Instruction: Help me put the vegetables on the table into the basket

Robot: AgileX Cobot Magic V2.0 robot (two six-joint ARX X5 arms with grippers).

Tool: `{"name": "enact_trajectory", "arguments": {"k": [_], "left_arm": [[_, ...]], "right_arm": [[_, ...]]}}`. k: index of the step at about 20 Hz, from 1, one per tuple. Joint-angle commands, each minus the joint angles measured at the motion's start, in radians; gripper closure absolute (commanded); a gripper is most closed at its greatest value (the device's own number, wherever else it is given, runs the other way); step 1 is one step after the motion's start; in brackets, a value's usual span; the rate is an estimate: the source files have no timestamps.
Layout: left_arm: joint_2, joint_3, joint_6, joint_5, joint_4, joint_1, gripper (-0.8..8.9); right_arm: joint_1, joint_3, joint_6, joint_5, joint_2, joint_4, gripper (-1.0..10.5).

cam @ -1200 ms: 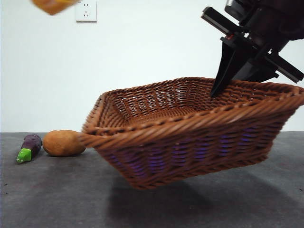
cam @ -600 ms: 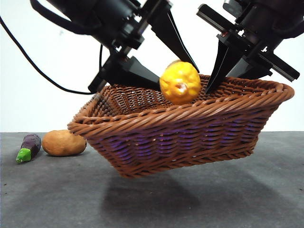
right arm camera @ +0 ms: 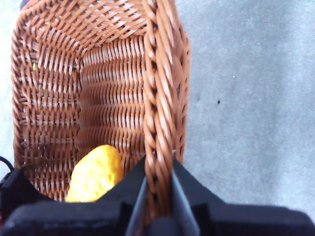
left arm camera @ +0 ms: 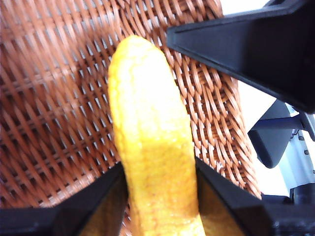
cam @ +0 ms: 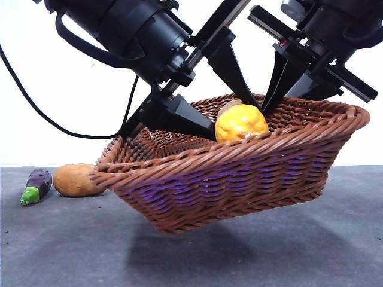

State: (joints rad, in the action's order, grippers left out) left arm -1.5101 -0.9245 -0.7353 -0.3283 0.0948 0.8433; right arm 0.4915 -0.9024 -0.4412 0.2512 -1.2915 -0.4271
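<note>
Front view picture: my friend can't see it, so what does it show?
The left gripper holds a yellow vegetable over a brown wicker basket, which the right gripper lifts off the table. A potato and eggplant lie beside it.

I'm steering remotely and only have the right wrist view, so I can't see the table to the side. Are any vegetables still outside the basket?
Observer: Yes. The front view shows the potato and the eggplant lying on the table beside the basket.
Operator: Is the basket resting on the table?
Observer: No. The right gripper, clamped on its rim, holds it tilted above its shadow.
Operator: Has the yellow one been released?
Observer: No. The left gripper grips the yellow corn cob.
</note>
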Motion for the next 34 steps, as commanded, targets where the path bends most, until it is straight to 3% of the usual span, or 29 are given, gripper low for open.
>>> {"name": "enact_trajectory", "arguments": {"k": [1, 9, 13, 15, 19, 22, 26, 29, 34], "left_arm": [[-0.011, -0.001, 0.000, -0.014, -0.006, 0.000, 3.68], [0.034, -0.001, 0.037, -0.074, 0.024, -0.023, 3.68], [0.186, -0.001, 0.138, -0.071, 0.124, -0.092, 3.68], [0.288, -0.001, 0.264, -0.059, 0.217, -0.162, 3.68], [0.441, -0.004, 0.679, 0.083, 0.369, -0.343, 3.68], [0.430, -0.069, 0.975, 0.142, 0.439, -0.472, 3.68], [0.307, -0.190, 1.360, 0.241, 0.515, -0.552, 3.68], [0.161, -0.232, 1.490, 0.243, 0.507, -0.600, 3.68], [-0.088, -0.282, 1.552, 0.243, 0.480, -0.651, 3.68]], "right_arm": [[0.002, 0.006, -0.010, 0.010, 0.000, 0.008, 9.6], [-0.002, 0.006, 0.011, 0.009, 0.000, 0.008, 9.6], [-0.014, 0.006, 0.029, 0.006, 0.000, 0.008, 9.6], [-0.022, 0.006, 0.035, 0.014, 0.000, 0.007, 9.6], [-0.028, 0.006, 0.054, 0.056, 0.000, 0.007, 9.6], [-0.028, 0.006, 0.081, 0.079, 0.002, 0.002, 9.6], [-0.028, 0.006, 0.139, 0.091, 0.033, -0.012, 9.6], [-0.037, 0.006, 0.177, 0.095, 0.094, -0.016, 9.6], [-0.116, 0.006, 0.201, 0.133, 0.222, -0.024, 9.6]]}}
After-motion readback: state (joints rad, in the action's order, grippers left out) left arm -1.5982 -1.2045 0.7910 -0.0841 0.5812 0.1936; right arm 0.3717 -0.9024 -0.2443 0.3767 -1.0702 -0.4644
